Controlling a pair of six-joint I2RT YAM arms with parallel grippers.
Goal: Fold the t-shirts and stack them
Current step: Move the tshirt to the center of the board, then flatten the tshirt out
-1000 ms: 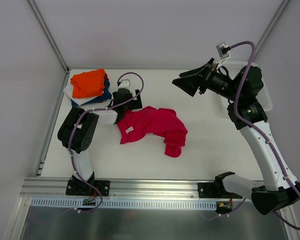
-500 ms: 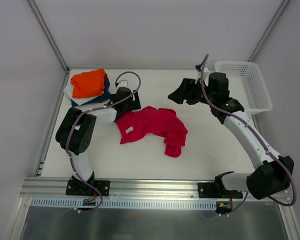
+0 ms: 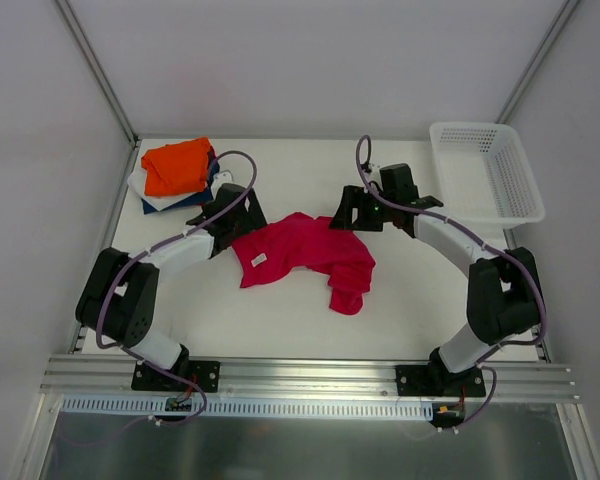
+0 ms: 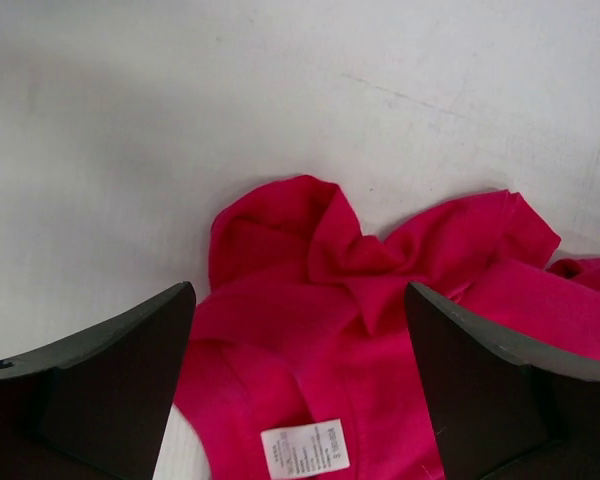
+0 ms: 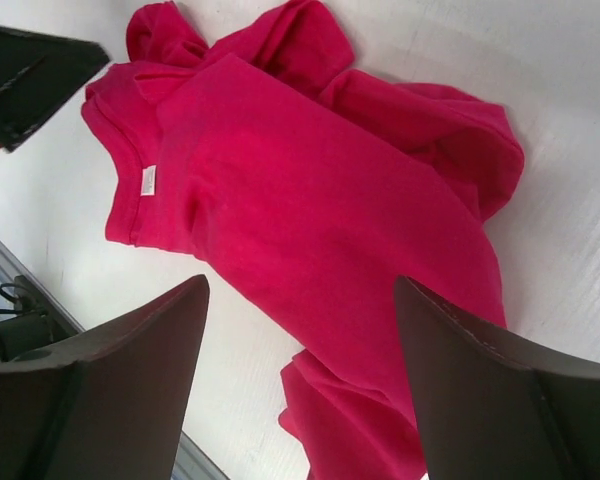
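Folded stack (image 3: 177, 168) is sitting in the far-left corner. Left gripper (image 3: 230, 218) is hovering, fingers spread, at the label end of the red shirt (image 3: 305, 250), which is lying crumpled between the grippers. Right gripper (image 3: 352, 212), also wide open, is hanging over the shirt's far edge. Judgement: each should be pinching one shoulder, a single layer only, then pulling apart to flatten it before folding.

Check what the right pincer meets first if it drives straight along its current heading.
Likely the crimson t-shirt: the right wrist view shows its flat middle panel dead ahead, framed by the open right pincer. The remaining gap to the cloth is unclear.
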